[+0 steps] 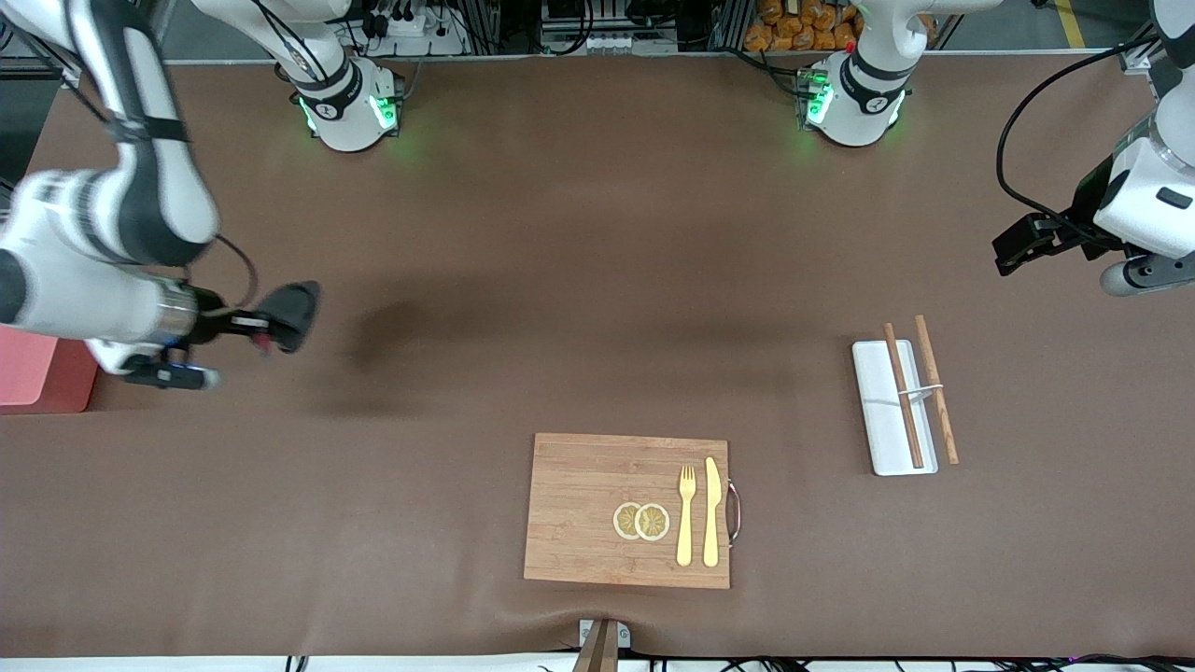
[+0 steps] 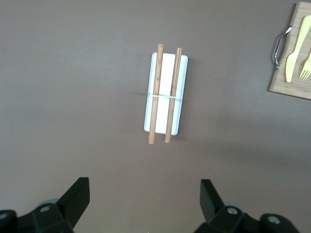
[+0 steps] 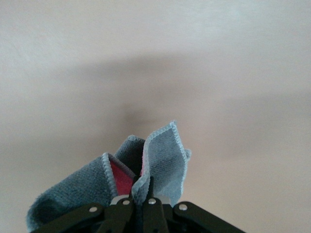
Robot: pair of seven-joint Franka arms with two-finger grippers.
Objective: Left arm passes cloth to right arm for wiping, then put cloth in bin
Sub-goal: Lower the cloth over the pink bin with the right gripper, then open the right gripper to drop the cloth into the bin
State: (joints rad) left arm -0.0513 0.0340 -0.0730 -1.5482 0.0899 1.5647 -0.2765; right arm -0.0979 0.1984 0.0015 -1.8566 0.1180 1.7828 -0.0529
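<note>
The right gripper (image 1: 266,327) is pinched tight on the cloth (image 1: 294,315), up in the air near the bin (image 1: 37,371) at the right arm's end of the table. So the pass looks done. Dropping the cloth in the bin is left. The left gripper (image 1: 1018,245) waits, fingers wide apart and holding nothing. The front view and the right wrist view show the cloth's (image 3: 155,165) red patch.
</note>
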